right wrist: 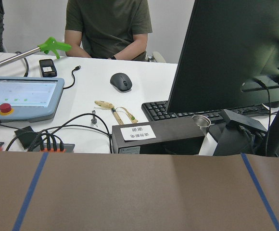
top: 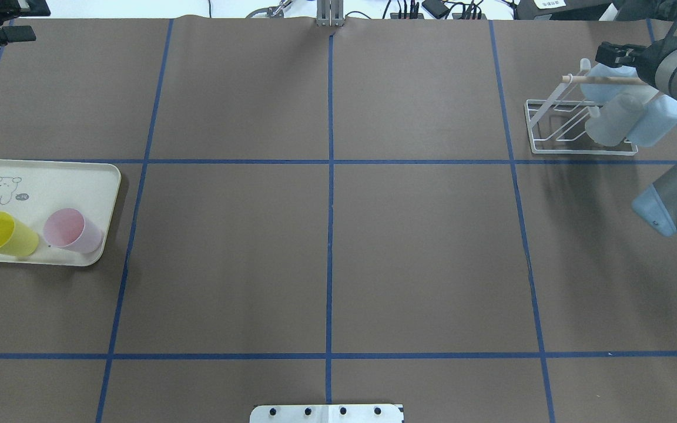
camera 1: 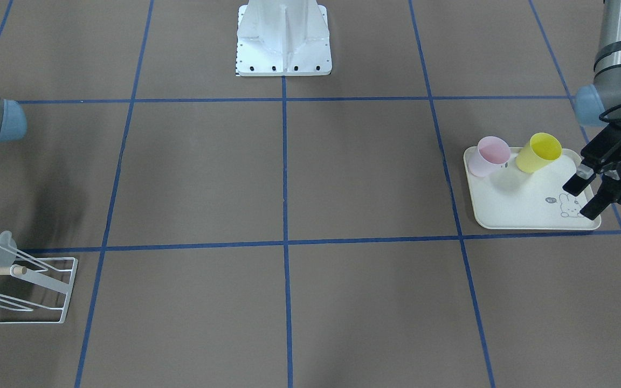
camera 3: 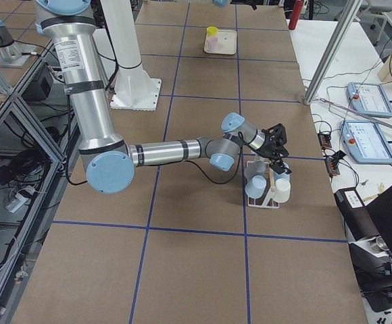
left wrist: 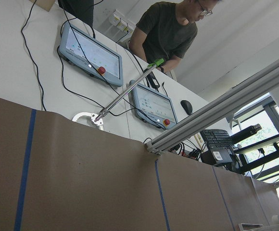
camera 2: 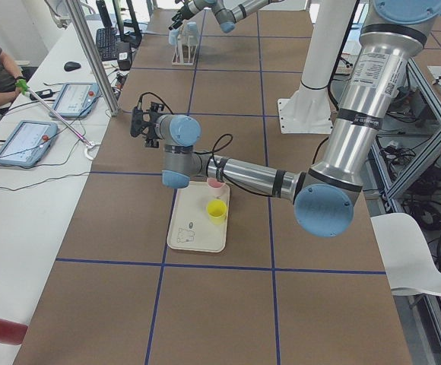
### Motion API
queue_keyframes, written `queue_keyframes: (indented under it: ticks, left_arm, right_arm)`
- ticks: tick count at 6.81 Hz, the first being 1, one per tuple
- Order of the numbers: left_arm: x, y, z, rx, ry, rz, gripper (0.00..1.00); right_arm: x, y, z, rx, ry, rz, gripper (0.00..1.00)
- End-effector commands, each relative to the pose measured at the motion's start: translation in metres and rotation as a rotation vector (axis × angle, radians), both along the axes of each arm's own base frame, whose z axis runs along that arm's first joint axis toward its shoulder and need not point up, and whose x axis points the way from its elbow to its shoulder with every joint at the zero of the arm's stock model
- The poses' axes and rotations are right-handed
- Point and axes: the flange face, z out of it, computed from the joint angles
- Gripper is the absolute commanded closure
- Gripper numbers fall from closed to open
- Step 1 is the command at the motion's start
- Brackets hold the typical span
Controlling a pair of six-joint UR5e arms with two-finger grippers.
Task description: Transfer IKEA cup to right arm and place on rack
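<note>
Two IKEA cups stand upright on a cream rabbit-printed tray (camera 1: 526, 215): a yellow cup (camera 1: 539, 152) and a pink cup (camera 1: 492, 155). My left gripper (camera 1: 584, 195) hangs open and empty; in the front-facing view it overlaps the tray's edge, apart from both cups. The white wire rack (top: 579, 150) with its wooden dowel (top: 603, 79) stands at the far right. A pale cup (top: 612, 123) and a light blue cup (top: 656, 120) rest on its prongs. My right gripper (top: 609, 56) is just beyond the rack; its jaws are wide open.
The robot's white base plate (camera 1: 283, 54) sits at the table's near middle edge. Blue tape lines (top: 329, 205) divide the brown table. Past the far edge a person (right wrist: 108, 29) sits at a desk with tablets, a keyboard and cables.
</note>
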Motion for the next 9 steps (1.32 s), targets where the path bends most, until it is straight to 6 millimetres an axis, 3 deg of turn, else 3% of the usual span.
queue_keyframes:
  ticks: [1,2,3,4,6,8,9]
  left_arm:
    - [-0.002,-0.001,-0.001,0.006,-0.002,-0.002,0.01]
    - [-0.017,0.000,0.006,0.033,-0.048,-0.003,0.01]
    - [-0.047,0.000,0.023,0.058,-0.147,0.011,0.01]
    - [-0.073,0.010,0.056,0.078,-0.245,-0.001,0.01]
    - [-0.088,0.067,0.154,0.123,-0.473,0.044,0.01]
    - [-0.092,0.127,0.222,0.153,-0.615,0.125,0.01]
    - [-0.076,0.151,0.239,0.145,-0.635,0.183,0.01]
  right_arm:
    - [0.028,-0.004,-0.017,0.029,-0.065,-0.041,0.00]
    - [0.055,-0.001,-0.037,0.042,-0.125,-0.085,0.00]
    - [0.073,0.016,-0.050,0.047,-0.170,-0.126,0.00]
    - [0.079,0.033,-0.067,0.047,-0.191,-0.152,0.00]
    - [0.082,0.074,-0.137,-0.013,-0.306,-0.224,0.00]
    - [0.079,0.086,-0.155,-0.060,-0.434,-0.228,0.00]
    - [0.077,0.088,-0.157,-0.076,-0.462,-0.243,0.00]
